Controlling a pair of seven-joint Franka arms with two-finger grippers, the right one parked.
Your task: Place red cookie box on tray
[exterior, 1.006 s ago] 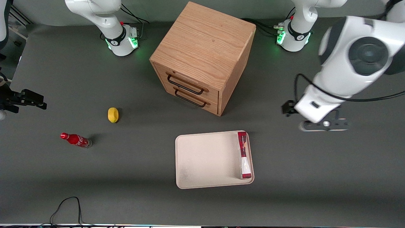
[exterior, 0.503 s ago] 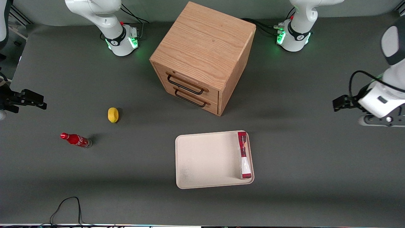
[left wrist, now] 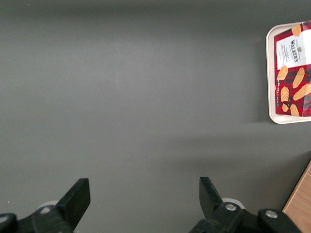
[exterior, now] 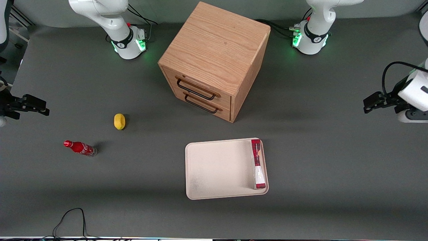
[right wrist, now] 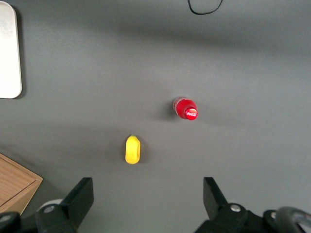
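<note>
Front view: hand [exterior: 413,115] (fingers [left wrist: 77,196] spread) well apart from tray [exterior: 214,167].

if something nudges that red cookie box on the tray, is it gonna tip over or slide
The red cookie box seems to stand on a narrow edge against the tray rim, so a sideways nudge likely topples it flat. Its slim carton probably feels light and stiff. The gripper is open, off toward the working arm's end.

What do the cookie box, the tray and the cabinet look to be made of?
The red cookie box, standing on edge in the tray, looks like printed cardboard: sharp folded edges, tartan and cookie print. The tray looks like matte moulded plastic or pulp, cream with rounded corners; hard to say which. The cabinet shows oak-like wood grain, with dark metal-looking handles. The gripper is open, empty, off toward the working arm's end.
</note>
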